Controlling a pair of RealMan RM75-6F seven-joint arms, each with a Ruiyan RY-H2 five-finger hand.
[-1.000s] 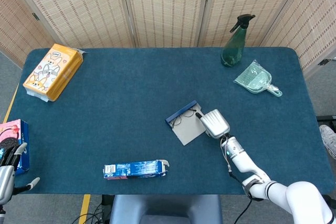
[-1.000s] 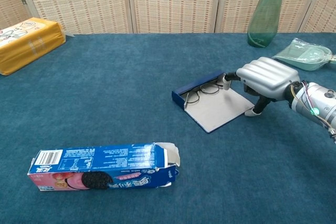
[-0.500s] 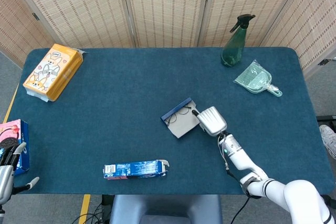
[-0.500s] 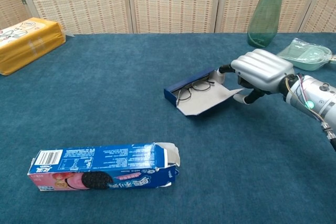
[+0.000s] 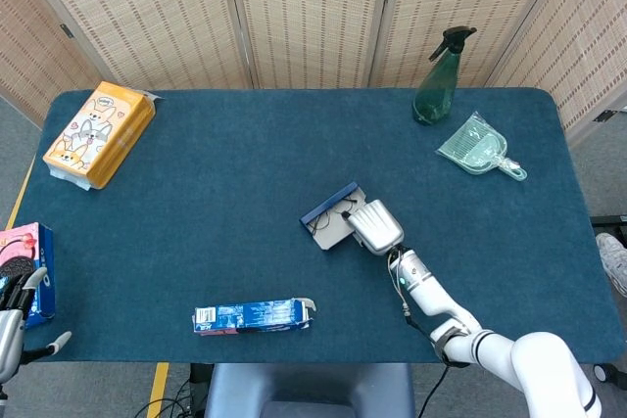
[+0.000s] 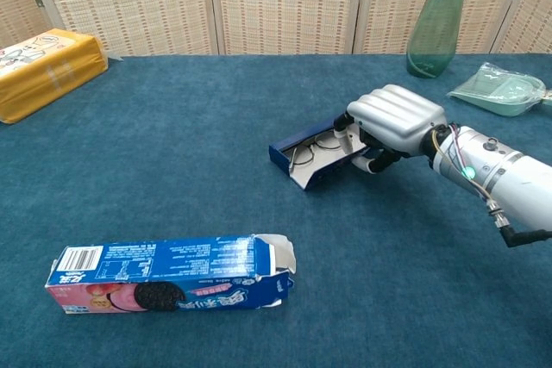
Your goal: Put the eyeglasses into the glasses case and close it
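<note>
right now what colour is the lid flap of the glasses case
Grey inside; the glasses case body is dark blue. Clearest in the chest view.

Glasses case (image 5: 328, 221) mid-table, eyeglasses (image 6: 315, 146) inside it, right hand (image 5: 375, 226) touching its 3 o'clock side, cookie box (image 5: 253, 315) at 7 o'clock, tissue pack (image 5: 99, 133) at 10 o'clock, spray bottle (image 5: 436, 78) and dustpan (image 5: 479, 149) at 2 o'clock

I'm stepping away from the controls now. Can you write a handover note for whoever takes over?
Right hand holds the grey lid of the glasses case, folding it up over the tray.
Left hand is open, idle at the table's near left edge.
Eyeglasses already lie inside the case.
Left to do: press the half-raised lid fully down and release.
</note>
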